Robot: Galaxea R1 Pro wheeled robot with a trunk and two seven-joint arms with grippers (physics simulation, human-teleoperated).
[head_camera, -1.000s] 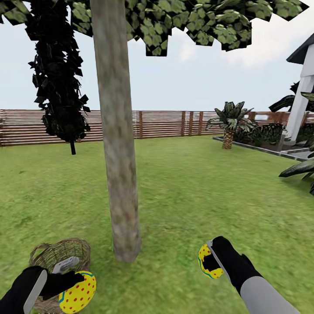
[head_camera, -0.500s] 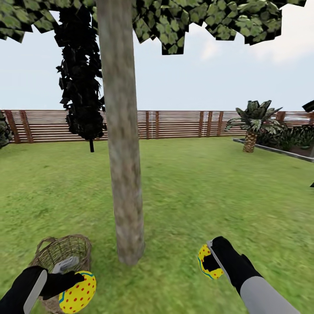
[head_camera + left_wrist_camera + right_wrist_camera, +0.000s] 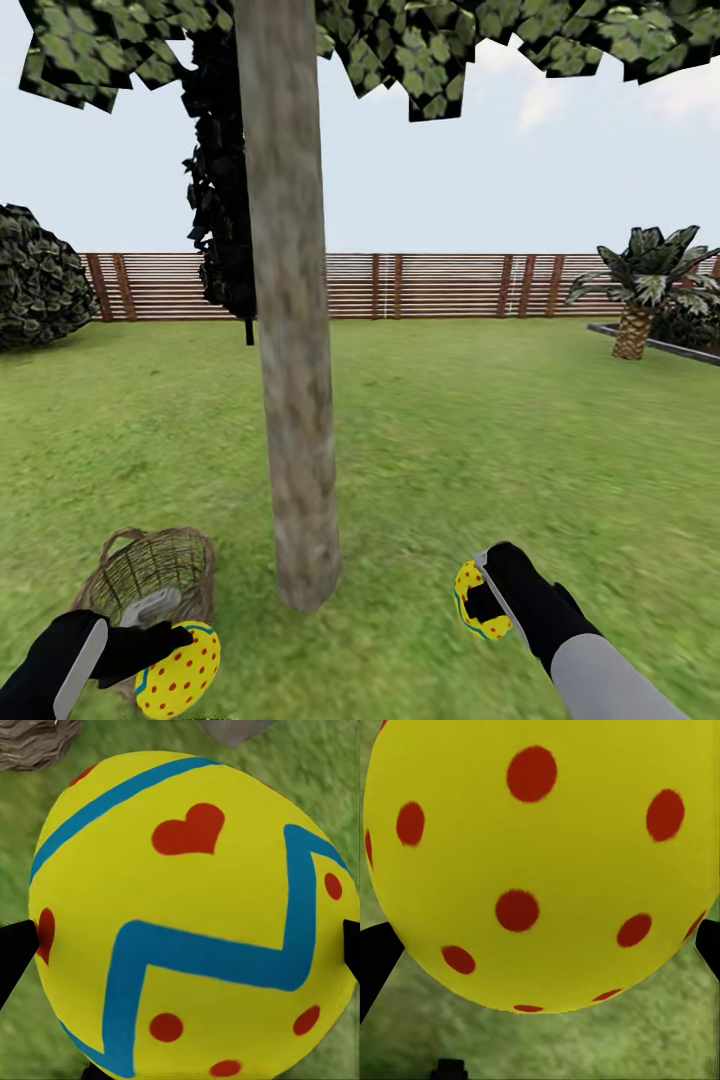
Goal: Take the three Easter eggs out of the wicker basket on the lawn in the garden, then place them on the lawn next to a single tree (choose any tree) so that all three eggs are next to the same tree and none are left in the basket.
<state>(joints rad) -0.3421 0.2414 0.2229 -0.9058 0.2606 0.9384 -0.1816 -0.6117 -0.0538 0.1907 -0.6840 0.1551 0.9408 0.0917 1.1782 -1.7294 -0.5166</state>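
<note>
The inside of the wicker basket [image 3: 155, 570] is hard to read through its weave, and its near wall is covered by the left end effector [image 3: 165, 630], so whether a third egg lies in it cannot be told. The tree [image 3: 292, 330] has its canopy cut off by the top of the head view, and part of the dark narrow tree [image 3: 222, 200] behind it is hidden by the trunk. Both arms are cut off at the lower edge of the head view; the left arm reaches in from the lower left corner, the right from the lower right, both held low over the lawn [image 3: 480, 440]. The left end effector is clenched on an Easter egg [image 3: 180, 672], held just in front of the basket's near side; in the left wrist view this egg [image 3: 187, 915] sits between the two dark fingertips [image 3: 15, 952] at its sides, with a scrap of basket weave at one corner. The right end effector [image 3: 490, 600] grips a second egg [image 3: 472, 598] over the grass to the right of the trunk's foot, near it but apart from it; in the right wrist view that dotted egg [image 3: 540, 862] is pinched between dark fingertips [image 3: 375, 960] with grass beneath. A slatted fence [image 3: 450, 285], a round bush [image 3: 40, 280] and a small palm [image 3: 640, 290] stand at the lawn's far edge.
</note>
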